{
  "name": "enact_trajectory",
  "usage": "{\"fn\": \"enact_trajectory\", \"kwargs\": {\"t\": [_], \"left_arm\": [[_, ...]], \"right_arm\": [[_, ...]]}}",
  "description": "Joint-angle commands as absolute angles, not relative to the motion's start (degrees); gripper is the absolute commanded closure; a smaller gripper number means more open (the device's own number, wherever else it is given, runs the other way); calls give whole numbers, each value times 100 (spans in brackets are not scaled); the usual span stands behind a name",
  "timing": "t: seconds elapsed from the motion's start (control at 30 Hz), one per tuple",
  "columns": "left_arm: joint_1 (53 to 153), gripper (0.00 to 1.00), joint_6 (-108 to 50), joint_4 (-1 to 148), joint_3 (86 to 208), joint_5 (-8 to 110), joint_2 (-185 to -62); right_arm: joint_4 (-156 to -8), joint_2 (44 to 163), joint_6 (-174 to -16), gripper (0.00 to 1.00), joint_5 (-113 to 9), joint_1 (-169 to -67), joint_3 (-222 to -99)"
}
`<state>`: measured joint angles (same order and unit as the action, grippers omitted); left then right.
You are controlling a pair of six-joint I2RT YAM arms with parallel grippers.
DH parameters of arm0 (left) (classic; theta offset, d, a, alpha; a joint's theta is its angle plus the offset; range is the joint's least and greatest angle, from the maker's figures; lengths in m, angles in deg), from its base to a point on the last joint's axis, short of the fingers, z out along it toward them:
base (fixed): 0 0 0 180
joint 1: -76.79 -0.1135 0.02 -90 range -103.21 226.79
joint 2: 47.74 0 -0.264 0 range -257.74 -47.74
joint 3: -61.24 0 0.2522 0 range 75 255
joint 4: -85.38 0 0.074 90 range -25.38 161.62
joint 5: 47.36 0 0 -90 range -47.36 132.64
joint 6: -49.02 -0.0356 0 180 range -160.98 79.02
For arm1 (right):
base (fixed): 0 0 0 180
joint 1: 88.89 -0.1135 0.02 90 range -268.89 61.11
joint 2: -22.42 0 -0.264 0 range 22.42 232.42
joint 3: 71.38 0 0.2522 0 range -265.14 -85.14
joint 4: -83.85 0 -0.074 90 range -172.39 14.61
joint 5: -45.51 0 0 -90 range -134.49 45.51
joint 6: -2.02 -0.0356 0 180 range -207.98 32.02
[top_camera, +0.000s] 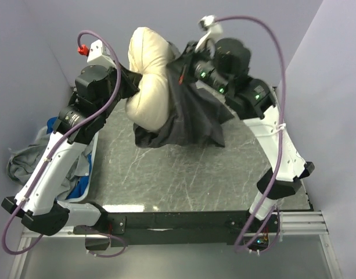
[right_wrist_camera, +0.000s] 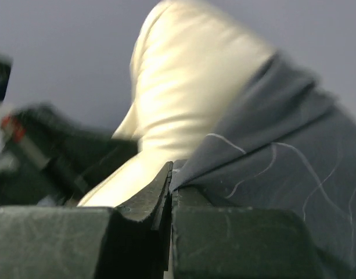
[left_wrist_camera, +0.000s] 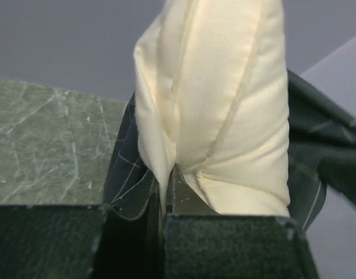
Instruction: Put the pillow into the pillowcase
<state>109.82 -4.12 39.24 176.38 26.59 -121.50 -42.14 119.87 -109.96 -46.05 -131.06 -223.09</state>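
The pillow (top_camera: 147, 75) hangs lifted over the far side of the counter (top_camera: 183, 180), its upper end bulging free and its lower right side wrapped by the case (top_camera: 192, 119), which sags below it; how deep the pillow sits inside is hidden by the dark folds. The left hand (left_wrist_camera: 166, 177) is closed tight, a cream fold of pillow pinched between its fingers with the case's gridded edge just beside; whether that edge is also caught I cannot tell. The right hand (right_wrist_camera: 171, 173) is closed on the case's rim, the pillow just behind; that view is blurred, the left arm (right_wrist_camera: 50, 148) only a dark smear. A grey garment (top_camera: 21, 163) and blue cloth (top_camera: 80, 185) lie left of the counter, partly hidden by that arm
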Motion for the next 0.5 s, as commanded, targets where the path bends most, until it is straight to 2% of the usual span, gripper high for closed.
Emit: {"fn": "enact_trajectory", "kwargs": {"t": [0.0,0.1,0.2,0.27,0.47], "left_arm": [[10048,99,-286,4138,17258,2161,-12070],[9614,99,111,4331,16440,2645,-12122],[9359,99,436,4726,15457,3030,-12201],[9156,99,612,4893,15244,3384,-12376],[8962,99,842,5113,15199,4385,-12694]], "right_arm": [[-4529,11270,-10670,100,-4608,-13539,-21648],[-4907,10648,-10766,100,-4624,-13214,-20645],[-4838,10321,-10740,100,-4502,-13143,-20249],[-4837,10214,-10741,100,-4597,-13055,-20064],[-4022,10618,-10548,100,-4984,-13028,-20960]]}}
